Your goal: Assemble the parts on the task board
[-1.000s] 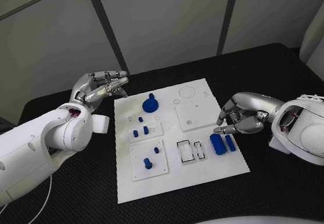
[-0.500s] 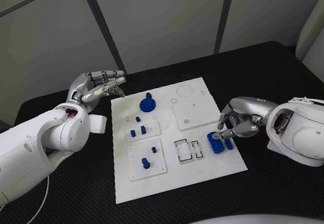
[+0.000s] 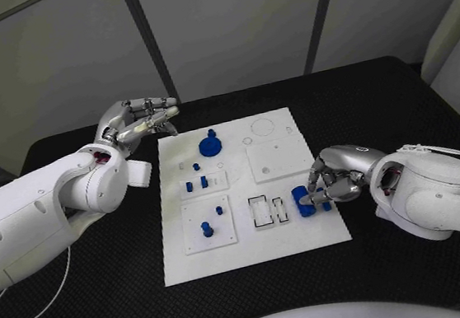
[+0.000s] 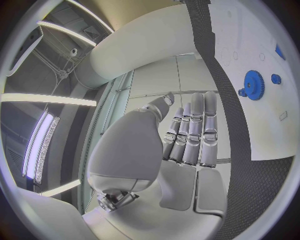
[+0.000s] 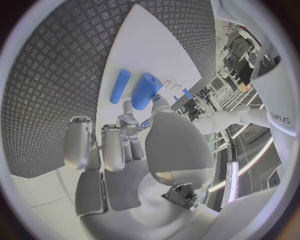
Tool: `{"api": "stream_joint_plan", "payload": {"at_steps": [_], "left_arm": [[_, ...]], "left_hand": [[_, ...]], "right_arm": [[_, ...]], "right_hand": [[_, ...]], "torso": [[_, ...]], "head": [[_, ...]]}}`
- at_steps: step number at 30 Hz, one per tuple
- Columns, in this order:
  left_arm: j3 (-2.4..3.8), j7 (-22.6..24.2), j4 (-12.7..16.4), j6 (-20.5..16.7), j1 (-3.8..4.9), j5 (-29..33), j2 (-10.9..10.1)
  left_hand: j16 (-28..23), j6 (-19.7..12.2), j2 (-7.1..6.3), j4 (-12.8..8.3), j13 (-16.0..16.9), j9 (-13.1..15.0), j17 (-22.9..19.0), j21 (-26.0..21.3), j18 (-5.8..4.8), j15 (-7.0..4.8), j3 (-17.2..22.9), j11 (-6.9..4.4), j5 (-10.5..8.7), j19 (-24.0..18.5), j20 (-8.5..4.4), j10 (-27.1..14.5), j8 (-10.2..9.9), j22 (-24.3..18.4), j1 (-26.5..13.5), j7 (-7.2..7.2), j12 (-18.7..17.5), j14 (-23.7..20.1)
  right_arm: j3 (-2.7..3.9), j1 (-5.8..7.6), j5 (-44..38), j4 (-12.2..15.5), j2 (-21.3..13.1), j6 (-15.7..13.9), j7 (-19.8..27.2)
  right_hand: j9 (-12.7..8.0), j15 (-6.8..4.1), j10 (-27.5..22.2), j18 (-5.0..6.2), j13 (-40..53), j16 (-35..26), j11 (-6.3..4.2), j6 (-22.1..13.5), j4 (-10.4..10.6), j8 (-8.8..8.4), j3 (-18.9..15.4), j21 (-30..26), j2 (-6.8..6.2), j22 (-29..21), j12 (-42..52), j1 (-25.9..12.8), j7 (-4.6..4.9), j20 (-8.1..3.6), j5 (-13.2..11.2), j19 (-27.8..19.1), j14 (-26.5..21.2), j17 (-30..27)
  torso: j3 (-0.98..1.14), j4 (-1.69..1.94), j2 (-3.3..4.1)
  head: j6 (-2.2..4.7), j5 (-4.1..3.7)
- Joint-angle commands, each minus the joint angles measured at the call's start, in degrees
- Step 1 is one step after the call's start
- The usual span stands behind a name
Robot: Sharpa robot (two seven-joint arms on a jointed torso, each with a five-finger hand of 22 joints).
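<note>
Grey wall panels stand behind a black table, and the white task board lies flat in the middle of it, between my two arms.

My right hand is low over the board's edge on my right side, fingers curled inward and down. Directly under my fingertips lie two blue parts side by side: a thick blue cylinder and, just beside it toward my palm, a thinner blue rod. From the wrist, one fingertip reaches the end of the thick cylinder; whether I actually have a grip on it I cannot tell. The thinner rod lies free next to it, parallel. Just beyond the cylinder, away from my palm, are two narrow rectangular slots in the board.

My left hand hovers past the far corner of the board on my left side, raised off the table, fingers drawn close together and bent, thumb toward them, nothing between them. Nearest to it on the board is a blue gear with a small blue part beside it. Farther from that hand, toward my body, small blue pegs stand in a raised white block, and another blue peg stands in the block below that.
</note>
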Motion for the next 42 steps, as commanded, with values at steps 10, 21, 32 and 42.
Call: {"api": "stream_joint_plan", "payload": {"at_steps": [10,21,32,42], "left_arm": [[0.04,0.0,0.1,0.7,0.05,0.2,-0.1],[0.04,0.0,0.2,0.7,0.05,0.2,-0.2],[0.04,0.0,0.1,0.8,-0.01,0.2,-0.1],[0.03,-0.1,-0.1,0.9,-0.06,0.2,0.2]], "left_hand": [[0.0,-0.5,0.23,-0.1,0.1,0.1,-0.1,-0.2,-1.12,0.08,-0.4,0.07,-0.25,-0.3,0.01,-0.3,0.3,-0.1,-0.6,0.02,0.3,-0.3],[0.0,-0.5,0.23,-0.1,0.1,0.1,-0.1,-0.2,-1.12,0.08,-0.4,0.07,-0.25,-0.3,0.01,-0.3,0.3,-0.1,-0.6,0.02,0.3,-0.3],[0.0,-0.5,0.23,-0.1,0.1,0.1,-0.1,-0.2,-1.12,0.08,-0.4,0.07,-0.25,-0.3,0.01,-0.3,0.3,-0.1,-0.6,0.02,0.3,-0.3],[0.0,-0.5,0.23,-0.1,0.1,0.1,-0.1,-0.2,-1.12,0.08,-0.4,0.07,-0.25,-0.3,0.01,-0.3,0.3,-0.1,-0.6,0.02,0.3,-0.3]], "right_arm": [[-0.02,-0.95,-2.6,-1.6,2.1,2.9,-1.5],[-0.03,-2.12,-1.9,-2.1,3.3,0.2,-2.6],[0.01,-2.19,0.8,1.1,2.3,-9.0,-3.4],[0.07,-2.04,5.0,3.7,3.3,-14.0,-3.3]], "right_hand": [[0.4,-0.55,-0.3,-0.30,0.3,0.1,0.00,-0.3,-0.1,0.71,-0.5,0.1,0.34,-0.1,-0.1,-0.5,-0.12,-0.07,-0.2,0.1,3.2,0.0],[1.6,-0.87,0.8,-0.56,2.5,0.6,-0.41,-0.1,-0.3,2.58,-0.1,0.9,2.59,1.2,1.0,1.7,-0.58,-0.31,1.0,0.9,3.4,0.9],[3.3,-1.40,2.8,-1.01,5.5,1.6,-1.05,0.8,-0.4,4.40,-0.1,2.2,4.08,3.4,2.7,4.0,-1.28,-0.79,2.9,2.1,3.7,2.6],[3.9,-1.51,3.1,-1.16,5.9,1.9,-1.18,1.0,-0.2,4.81,-0.7,2.7,4.39,4.0,2.8,3.5,-1.44,-0.90,3.7,2.4,3.8,3.1]], "torso": [[-0.07,-0.02,0.00],[-0.11,-0.02,-0.03],[-0.08,0.02,-0.12],[-0.15,0.15,0.04]], "head": [[-0.32,0.20],[-0.48,0.35],[-0.48,0.46],[-0.11,0.49]]}}
